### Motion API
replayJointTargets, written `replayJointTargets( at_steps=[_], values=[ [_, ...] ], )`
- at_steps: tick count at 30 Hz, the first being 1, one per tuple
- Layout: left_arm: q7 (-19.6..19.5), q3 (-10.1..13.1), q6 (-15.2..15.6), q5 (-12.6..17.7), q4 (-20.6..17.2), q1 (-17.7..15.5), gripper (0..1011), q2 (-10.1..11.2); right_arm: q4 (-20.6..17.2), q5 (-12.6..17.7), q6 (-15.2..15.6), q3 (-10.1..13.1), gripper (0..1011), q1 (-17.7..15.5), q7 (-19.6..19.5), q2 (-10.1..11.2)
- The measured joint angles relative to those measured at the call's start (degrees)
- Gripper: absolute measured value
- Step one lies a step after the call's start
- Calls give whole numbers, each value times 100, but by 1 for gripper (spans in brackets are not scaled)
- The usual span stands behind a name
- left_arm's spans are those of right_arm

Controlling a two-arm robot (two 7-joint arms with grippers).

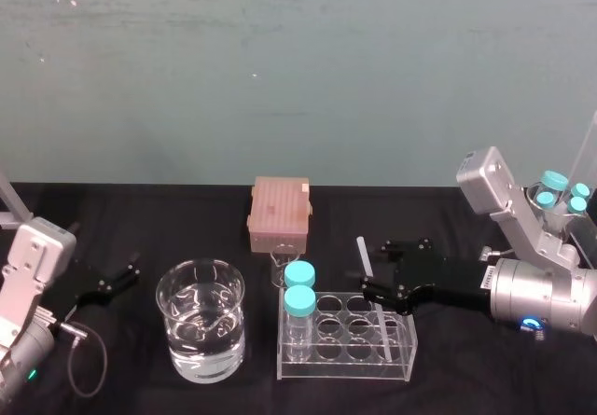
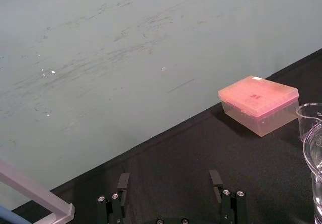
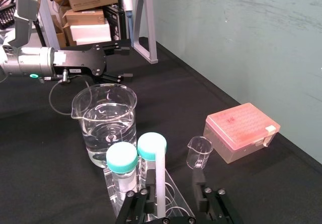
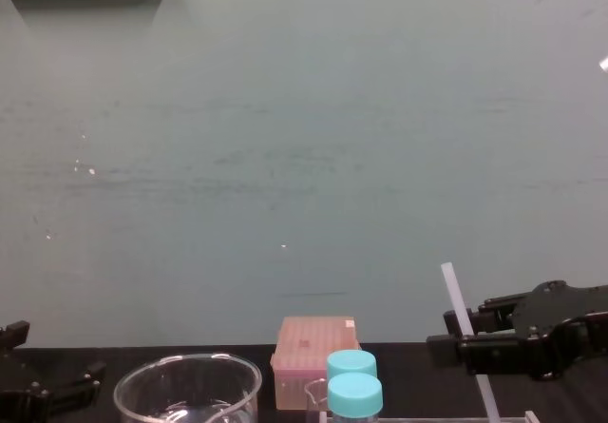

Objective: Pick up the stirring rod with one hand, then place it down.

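The right gripper (image 1: pixel 374 268) sat with its fingers (image 3: pixel 200 191) apart on either side of the long, thin, white translucent stirring rod (image 1: pixel 366 256), not clamped on it. In the right wrist view the rod lay closer to one finger than the other, and contact could not be made out. The rod stood tilted in the right end of the clear plastic tube rack (image 1: pixel 345 370), its top leaning to the left and rising above the two blue-capped clear vials (image 1: pixel 299 300) at the rack's left end. It looked light, stiff, smooth and probably brittle, so a gentle, centred squeeze on the bare upper length above the rack seemed the best hold, followed by a lift along its lean so it would not lever against the rack. Left of the rack stood a wide glass beaker of water (image 1: pixel 201 331) on the black tabletop (image 1: pixel 466 368). Farther left, well apart from the rack, the left gripper (image 1: pixel 126 278) rested idle with its fingers spread.
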Motion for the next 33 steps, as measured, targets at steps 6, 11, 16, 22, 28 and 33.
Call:
replayJointTargets(
  at_steps=[6,11,16,22,28,33],
  values=[
    [0,0,0,0,0,0,1005,0,-4,2,0,0,316,0,3,3],
    [0,0,0,0,0,0,1005,0,-5,5,1,0,162,0,6,5],
    [0,0,0,0,0,0,1005,0,-5,5,0,0,72,0,10,5],
    [0,0,0,0,0,0,1005,0,-5,5,0,0,72,0,10,5],
    [0,0,0,0,0,0,1005,0,-5,5,0,0,72,0,9,5],
    [0,0,0,0,0,0,1005,0,-5,5,0,-1,72,0,9,5]
  ],
)
